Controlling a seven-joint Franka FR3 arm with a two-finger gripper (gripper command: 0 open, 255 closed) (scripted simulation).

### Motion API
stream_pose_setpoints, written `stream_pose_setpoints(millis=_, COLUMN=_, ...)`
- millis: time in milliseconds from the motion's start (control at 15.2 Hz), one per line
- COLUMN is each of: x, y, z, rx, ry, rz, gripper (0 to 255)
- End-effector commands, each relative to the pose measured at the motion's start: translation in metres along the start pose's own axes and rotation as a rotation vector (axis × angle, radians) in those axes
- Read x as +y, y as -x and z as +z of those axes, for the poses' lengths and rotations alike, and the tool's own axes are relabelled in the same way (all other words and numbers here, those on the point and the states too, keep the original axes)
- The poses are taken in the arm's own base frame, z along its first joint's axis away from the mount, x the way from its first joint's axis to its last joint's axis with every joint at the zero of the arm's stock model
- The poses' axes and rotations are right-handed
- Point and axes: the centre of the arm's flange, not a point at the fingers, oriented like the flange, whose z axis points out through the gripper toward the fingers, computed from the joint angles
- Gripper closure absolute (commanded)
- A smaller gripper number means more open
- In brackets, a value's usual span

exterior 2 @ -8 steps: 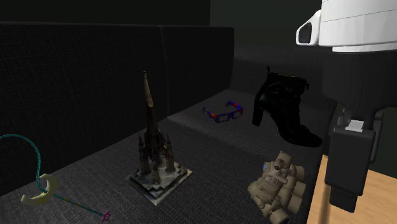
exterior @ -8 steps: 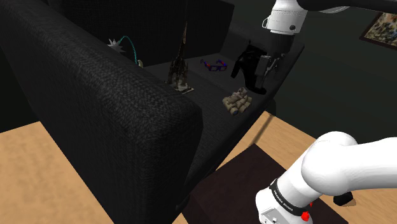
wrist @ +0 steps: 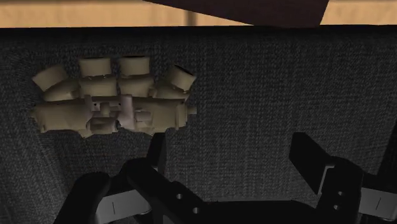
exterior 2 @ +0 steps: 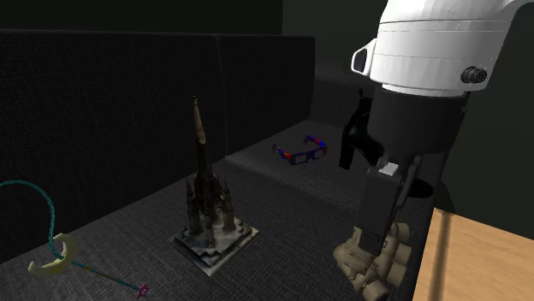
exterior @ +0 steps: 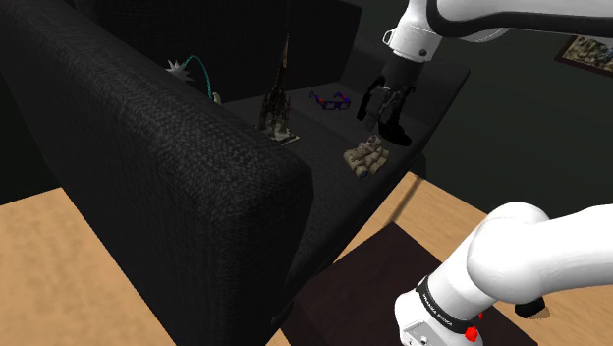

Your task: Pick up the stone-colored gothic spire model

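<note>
The stone-coloured spire model (exterior: 278, 102) (exterior 2: 205, 198) stands upright on its square base on the dark sofa seat (exterior: 314, 133), its thin tip pointing up. My black gripper (exterior: 383, 110) (exterior 2: 380, 229) (wrist: 232, 154) hangs over the seat near its front edge, well to the shoulder view's right of the spire. It sits just above and beside a beige blocky figure (exterior: 366, 155) (exterior 2: 373, 258) (wrist: 113, 102). The fingers (wrist: 156, 150) stand apart with only sofa fabric between them, so the gripper is open and holds nothing.
A black heeled boot (exterior 2: 353, 137) stands behind the gripper, partly hidden by it. Red-and-blue glasses (exterior: 332, 99) (exterior 2: 301, 151) lie further back on the seat. A teal cord with a pale crescent (exterior 2: 53, 253) lies beyond the spire. The tall sofa back (exterior: 147, 147) borders the seat; wooden floor (exterior 2: 479, 265) lies beyond its front edge.
The arm has swung towards the shoulder view's left and lowered, bringing the gripper from beyond the seat's edge to over the beige figure, in front of the boot. The objects have not moved.
</note>
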Motion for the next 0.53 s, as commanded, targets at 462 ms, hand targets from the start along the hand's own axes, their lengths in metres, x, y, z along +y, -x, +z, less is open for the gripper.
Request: stream_pose_setpoints(millis=462, x=0.013, y=-0.077, z=0.019, rx=0.269, ry=-0.068, rz=-0.137, gripper=0)
